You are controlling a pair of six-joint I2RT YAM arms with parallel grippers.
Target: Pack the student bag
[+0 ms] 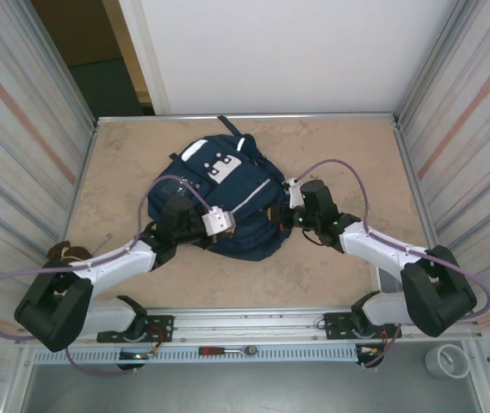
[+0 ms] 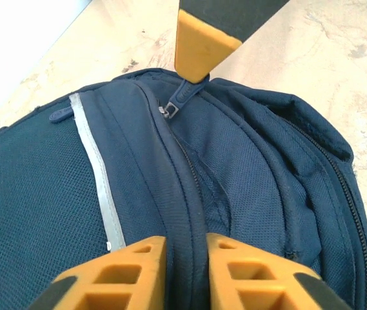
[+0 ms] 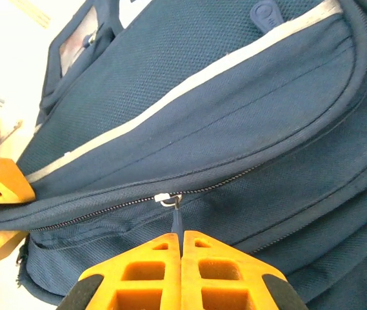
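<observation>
Student bag (image 1: 227, 202) lies flat mid-table, between 2 grippers.

Right gripper (image 3: 182, 240): fingers pressed together, pinching zipper pull (image 3: 177, 221) right at tips. Slider (image 3: 165, 198) just beyond tips. Zip track runs crosswise to fingers, along bag's front panel; cannot tell which side is undone.

Left gripper (image 2: 186, 245): fingers nearly together, clamping ridge of bag fabric beside same zip, facing right gripper across bag.

Likely next: right drags slider sideways along track, left anchors fabric. Right arm nearer slider.

Black-and-white arms (image 1: 115, 262), purple cables (image 1: 339, 163) looping off them; orange fingers (image 2: 131, 265) with triangular cut-outs
</observation>
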